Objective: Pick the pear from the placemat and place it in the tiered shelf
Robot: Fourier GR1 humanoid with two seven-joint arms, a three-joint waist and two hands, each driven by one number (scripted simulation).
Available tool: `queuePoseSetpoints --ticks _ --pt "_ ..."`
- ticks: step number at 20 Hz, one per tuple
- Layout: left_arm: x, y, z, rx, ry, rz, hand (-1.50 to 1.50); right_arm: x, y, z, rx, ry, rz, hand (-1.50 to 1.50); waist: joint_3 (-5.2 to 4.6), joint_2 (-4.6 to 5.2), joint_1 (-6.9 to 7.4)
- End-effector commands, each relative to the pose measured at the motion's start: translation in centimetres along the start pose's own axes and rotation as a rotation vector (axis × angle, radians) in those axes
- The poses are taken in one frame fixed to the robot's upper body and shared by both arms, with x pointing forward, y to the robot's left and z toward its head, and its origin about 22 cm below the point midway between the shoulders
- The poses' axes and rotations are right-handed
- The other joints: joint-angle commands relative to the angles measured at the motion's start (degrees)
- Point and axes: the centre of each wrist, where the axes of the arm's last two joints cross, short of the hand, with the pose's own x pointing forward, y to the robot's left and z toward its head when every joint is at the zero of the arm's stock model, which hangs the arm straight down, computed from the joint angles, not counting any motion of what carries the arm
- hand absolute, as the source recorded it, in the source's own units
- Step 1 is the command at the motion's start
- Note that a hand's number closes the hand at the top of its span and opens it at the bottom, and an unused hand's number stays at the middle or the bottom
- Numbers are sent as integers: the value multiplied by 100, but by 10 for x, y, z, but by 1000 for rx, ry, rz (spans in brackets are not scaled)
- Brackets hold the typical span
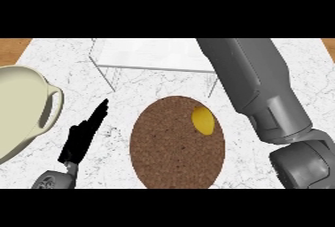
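A yellow pear (pixel 203 120) lies on the upper right part of a round brown cork placemat (pixel 171 150) in the middle of the counter. Behind the mat stands the pale, see-through tiered shelf (pixel 153 55), with thin legs reaching down to the counter. My left hand (pixel 83 135) rests open to the left of the mat, fingers straight and pointing up. My right forearm (pixel 258 84) stretches from the lower right past the pear's right side, over the shelf's right end, to the top edge. The hand itself is cut off there.
A large cream pot (pixel 16 108) with a loop handle (pixel 53 108) fills the left edge, close to my left hand. The counter is white marble (pixel 118 88), with wooden strips at the far top corners.
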Motion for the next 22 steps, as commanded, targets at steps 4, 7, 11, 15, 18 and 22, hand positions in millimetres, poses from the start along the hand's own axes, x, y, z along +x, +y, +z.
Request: queuePoseSetpoints --ticks 4,7,11,15,18,22 --pt "2 -2 0 -9 1 -1 0 -26 24 -9 155 134 -511 -150 24 86 98" --pt "-11 1 4 -13 14 -3 0 -19 8 -13 209 156 -691 -150 3 62 97" --pt "11 -3 -8 -17 -4 -14 0 -35 21 -18 126 123 -878 -150 6 79 171" --pt "-3 2 2 -9 8 2 0 -33 14 -20 -53 103 -984 -150 -3 28 98" --pt "0 1 3 -4 3 -26 0 -32 16 -19 -211 122 -1011 -150 -5 10 87" --pt "-19 9 20 27 42 14 0 -45 0 -28 -405 168 -1036 -150 -6 -112 -184"
